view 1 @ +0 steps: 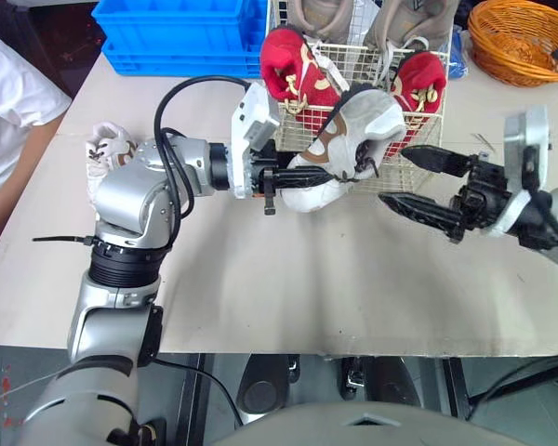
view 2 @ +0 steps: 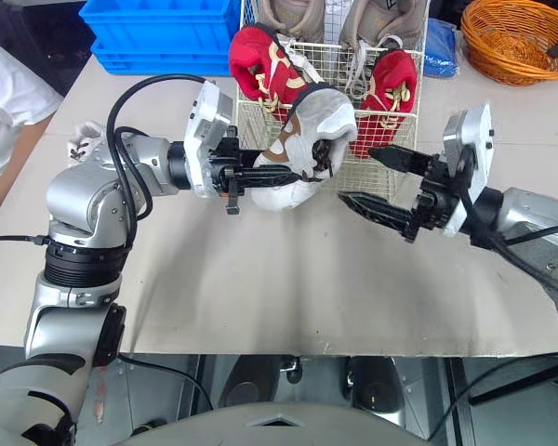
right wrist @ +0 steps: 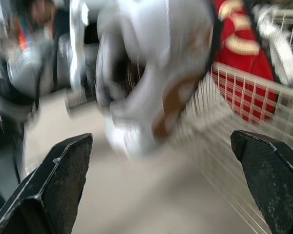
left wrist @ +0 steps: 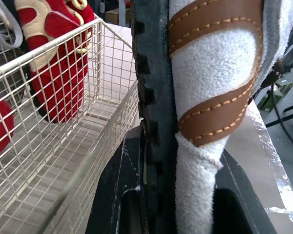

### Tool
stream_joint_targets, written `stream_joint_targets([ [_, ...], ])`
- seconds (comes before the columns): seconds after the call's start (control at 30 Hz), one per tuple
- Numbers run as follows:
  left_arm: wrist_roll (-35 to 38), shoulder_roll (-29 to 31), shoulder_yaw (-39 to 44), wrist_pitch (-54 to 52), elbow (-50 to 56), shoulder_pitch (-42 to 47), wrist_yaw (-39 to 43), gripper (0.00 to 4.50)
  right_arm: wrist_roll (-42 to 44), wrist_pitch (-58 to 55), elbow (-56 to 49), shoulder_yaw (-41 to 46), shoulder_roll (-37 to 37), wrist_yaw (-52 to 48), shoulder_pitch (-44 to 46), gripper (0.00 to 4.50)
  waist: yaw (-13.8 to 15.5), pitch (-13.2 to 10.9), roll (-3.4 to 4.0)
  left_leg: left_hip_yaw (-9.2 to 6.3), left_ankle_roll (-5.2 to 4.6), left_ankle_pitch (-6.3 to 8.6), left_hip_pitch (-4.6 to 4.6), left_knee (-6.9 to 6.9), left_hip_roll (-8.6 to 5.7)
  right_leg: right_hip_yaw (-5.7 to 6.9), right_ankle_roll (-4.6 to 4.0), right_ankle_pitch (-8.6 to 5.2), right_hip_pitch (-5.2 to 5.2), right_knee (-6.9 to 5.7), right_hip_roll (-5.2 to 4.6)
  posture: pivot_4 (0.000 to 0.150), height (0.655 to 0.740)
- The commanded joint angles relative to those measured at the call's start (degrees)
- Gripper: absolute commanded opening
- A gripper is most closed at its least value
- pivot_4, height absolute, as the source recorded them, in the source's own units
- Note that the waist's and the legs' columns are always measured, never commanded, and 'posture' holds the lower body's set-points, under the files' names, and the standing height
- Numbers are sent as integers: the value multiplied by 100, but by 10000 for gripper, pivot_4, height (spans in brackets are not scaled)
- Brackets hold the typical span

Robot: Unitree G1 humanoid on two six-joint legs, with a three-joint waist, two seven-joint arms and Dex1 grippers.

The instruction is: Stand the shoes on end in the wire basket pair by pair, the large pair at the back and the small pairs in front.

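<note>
A loose shoe (view 1: 107,149) is seen lying on the desk (view 1: 307,279) at left, behind the left arm. A brown-strapped shoe (view 1: 363,125) is clamped by sole and upper in the fingers of the left gripper (view 1: 307,177) and held above the desk, just outside the front of the wire basket (view 1: 358,58). In the basket, red shoes (view 1: 293,70) are stood on end before a grey pair (view 1: 411,20). The fingers of the right gripper (view 1: 393,174) are spread wide and empty beside the basket.

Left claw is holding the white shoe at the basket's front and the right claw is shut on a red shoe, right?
No. The right claw is open and holds nothing, as the right eye view shows; the red shoes stand in the wire basket. The left claw does hold the white shoe at the basket's front.
</note>
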State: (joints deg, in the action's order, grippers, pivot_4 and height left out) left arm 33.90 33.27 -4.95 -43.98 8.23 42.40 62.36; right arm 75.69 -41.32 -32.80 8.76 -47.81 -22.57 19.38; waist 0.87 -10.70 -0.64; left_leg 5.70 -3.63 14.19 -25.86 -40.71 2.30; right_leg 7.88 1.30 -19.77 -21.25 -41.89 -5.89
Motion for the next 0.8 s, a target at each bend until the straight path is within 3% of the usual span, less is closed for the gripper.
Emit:
stream_joint_targets([
  [0.03, 217, -59, 177, -63, 157, 81, -60, 5319, 734, -54, -250, 162, 260, 988, 198, 45000, 6, 0, -1, -2, 0, 0, -1, 0, -1, 2, 0, 0, 0, 1, 1, 1500, 6860],
  [0.13, 240, -100, 147, -103, 169, 100, -72, 5319, 1002, 22, -250, 59, 629, 1613, 317, 45000, -2, 0, -1, -2, 0, 0, -3, 1, -2, 4, 0, 0, 0, 2, 1, 1500, 6860],
  [0.23, 249, -114, 138, -114, 131, 120, -77, 5319, 838, -56, -263, -66, 792, 1823, 400, 36931, -6, 0, -1, -2, 0, 0, -3, 2, -2, 4, 0, 0, -1, 1, 1, 1500, 6860],
  [0.5, 266, -209, 131, -67, 114, 187, -139, 5319, 295, -102, -246, -297, 1009, 1827, 324, 252, -4, 0, -1, -1, 0, 0, -3, 5, -3, 3, 0, 0, -3, 2, 3, 1500, 6860],
  [0.67, 463, -255, 241, -229, 119, 205, -183, 5319, 250, -49, -247, -246, 1180, 1918, 388, 252, -6, 0, -1, -1, 0, 0, -2, 7, -3, 3, 0, 0, -4, 2, 3, 1500, 6860],
  [0.73, 460, -285, 309, -250, 113, 227, -280, 15380, 281, -14, -289, -212, 1269, 2013, 414, 0, -6, 0, -1, -1, 0, 0, -3, 8, -3, 3, 0, 0, -4, 2, 3, 1500, 6860],
  [0.8, 389, -246, 304, -219, 124, 223, -280, 22426, 317, 42, -328, -134, 1353, 2178, 432, 0, -5, 0, -1, -1, 0, 0, -3, 8, -3, 3, 0, 0, -5, 2, 3, 1500, 6860],
])
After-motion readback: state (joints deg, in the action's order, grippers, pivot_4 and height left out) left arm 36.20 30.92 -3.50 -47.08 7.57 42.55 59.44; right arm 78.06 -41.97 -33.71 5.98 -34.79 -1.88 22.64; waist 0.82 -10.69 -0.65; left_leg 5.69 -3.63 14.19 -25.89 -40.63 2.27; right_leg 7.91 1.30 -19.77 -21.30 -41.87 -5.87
